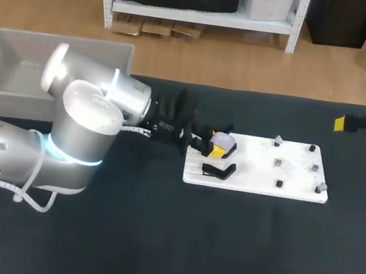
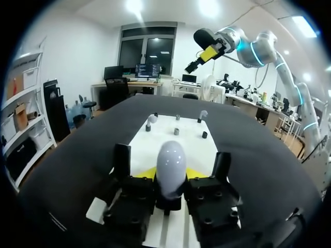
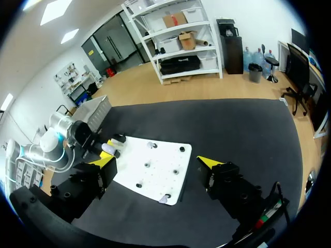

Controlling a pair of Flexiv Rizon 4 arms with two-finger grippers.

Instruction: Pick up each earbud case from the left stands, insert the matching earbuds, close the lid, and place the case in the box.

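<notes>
A pale, egg-shaped earbud case [image 2: 171,164] stands upright on a black stand at the left end of the white board [image 1: 290,171]. My left gripper [image 2: 171,174] is around it, its yellow fingertips [image 2: 146,173] pressed against both sides of the case [image 1: 222,142]. A second black stand [image 1: 218,170], nearer the front, holds no case. Several small pegs, two of them with pale tips [image 1: 278,140], dot the board's right half. My right gripper [image 1: 355,125] hangs open above the table's far right, well away from the board [image 3: 155,170], with nothing between its fingers [image 3: 155,161].
A grey open box [image 1: 11,67] sits at the table's back left, behind my left arm. Dark cloth covers the table around the board [image 2: 176,139]. My right arm's gripper [image 2: 207,53] shows high beyond the board in the left wrist view.
</notes>
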